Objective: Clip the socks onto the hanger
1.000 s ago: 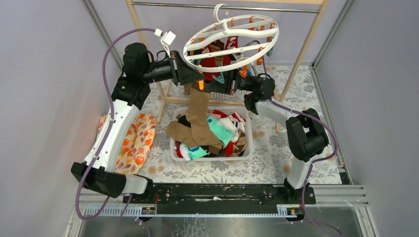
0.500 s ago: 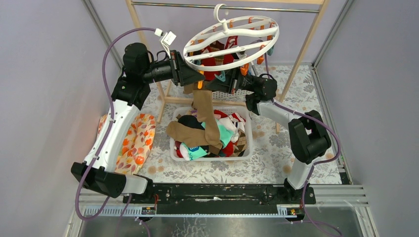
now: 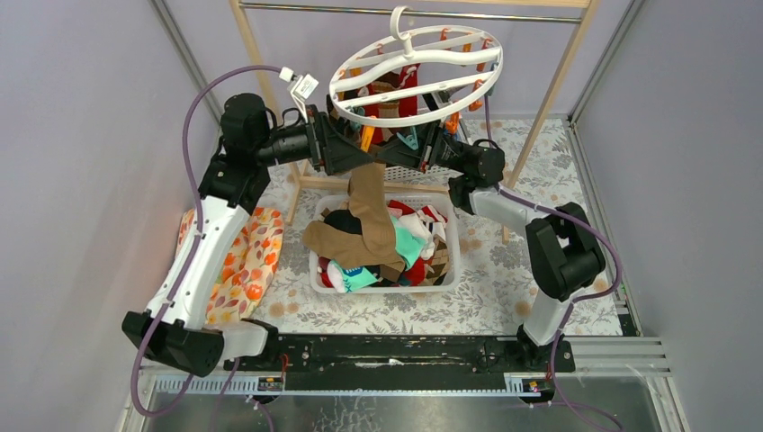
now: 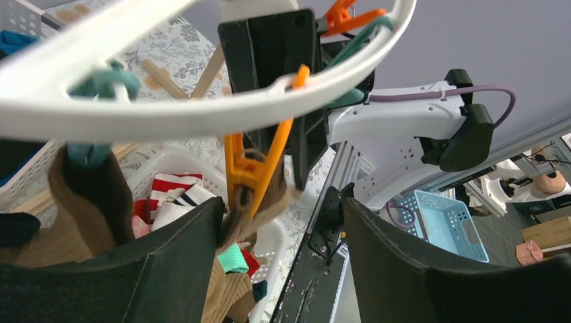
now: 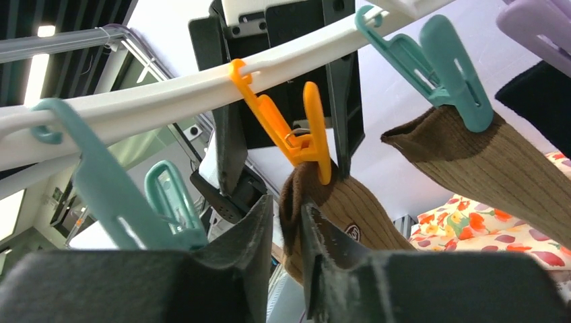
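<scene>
Two grippers, one clip, one sock: entry for the clipping step.

Item: tan sock (image 3: pixel 367 211), long and ribbed, hanging below the front of the hanger (image 4: pixel 168 114). Its foot trails into the basket (image 3: pixel 387 290) among the loose socks (image 3: pixel 414 241) not yet hung. The cuff sits at the mouth of an orange clip (image 5: pixel 296 128) dangling from the white ring. In the right wrist view the clip's lower tips overlap the cuff edge; how deep they bite cannot be told.

Right gripper (image 5: pixel 286 208): narrow, with the cuff's edge running down between its fingers, apparently pinched just beneath the clip.

Left gripper (image 4: pixel 283 202): spread wide, one finger on either side of clip and cuff, touching neither as far as can be seen.

Neighbour: second tan sock (image 5: pixel 485 161), hung from a teal clip (image 5: pixel 444 60) further along the ring.

Handling notes (judgement):
- The ring hangs free and tilts under any sideways push, so force is best directed straight up into the clip.
- A shallow bite on ribbed fabric is likely to slip under the sock's length, so a good fold of cuff should be inside first.
- The right pinch is best let go slowly, and only once the clip carries the weight.
- If the bite looks thin, the left fingers are placed to squeeze the clip open again.
</scene>
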Action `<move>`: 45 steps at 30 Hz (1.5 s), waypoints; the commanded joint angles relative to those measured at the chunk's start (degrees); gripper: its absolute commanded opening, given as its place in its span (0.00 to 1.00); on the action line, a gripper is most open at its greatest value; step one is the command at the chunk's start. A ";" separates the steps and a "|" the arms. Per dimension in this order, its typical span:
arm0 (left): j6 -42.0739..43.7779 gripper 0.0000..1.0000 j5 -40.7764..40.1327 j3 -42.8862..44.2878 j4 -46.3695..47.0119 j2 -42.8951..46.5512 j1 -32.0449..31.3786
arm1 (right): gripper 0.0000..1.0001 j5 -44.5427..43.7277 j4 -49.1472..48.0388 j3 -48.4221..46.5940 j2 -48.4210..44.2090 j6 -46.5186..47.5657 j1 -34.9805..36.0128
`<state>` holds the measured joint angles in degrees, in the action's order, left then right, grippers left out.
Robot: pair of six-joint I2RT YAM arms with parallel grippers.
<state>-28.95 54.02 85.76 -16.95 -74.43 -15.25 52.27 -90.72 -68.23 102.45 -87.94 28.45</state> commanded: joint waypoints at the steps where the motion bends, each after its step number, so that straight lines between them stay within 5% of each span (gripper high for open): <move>1: 3.41 0.73 -1.10 -4.06 0.65 4.03 0.23 | 0.32 -2.89 -7.46 0.58 -4.04 1.56 -0.23; 7: 7.50 0.58 -5.97 -7.51 0.01 5.58 0.15 | 0.56 -4.04 -6.22 5.32 -6.82 5.10 -0.26; 14: 7.81 0.18 -8.96 -7.97 0.89 4.22 0.04 | 0.69 -5.72 -2.59 13.12 -11.65 12.80 -0.25; 18: 7.09 0.08 -9.28 -7.76 1.87 4.61 0.05 | 0.77 -7.75 0.03 17.37 -14.34 17.38 -0.23; 29: 14.10 0.00 -16.05 -3.59 -2.90 5.83 0.04 | 0.80 -27.37 23.77 31.85 -30.58 38.58 -0.27; 34: 18.05 0.00 -21.70 -2.70 -4.95 5.88 0.05 | 0.81 -30.16 26.64 27.78 -33.48 44.34 -0.23; 45: 20.88 0.00 -25.06 -2.70 -6.31 6.94 0.05 | 0.79 -28.70 10.46 18.32 -22.80 39.71 -0.04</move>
<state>-10.68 31.11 81.32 -23.03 -69.04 -15.27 23.55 -71.18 -45.63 77.17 -46.83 28.42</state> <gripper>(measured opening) 0.011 0.797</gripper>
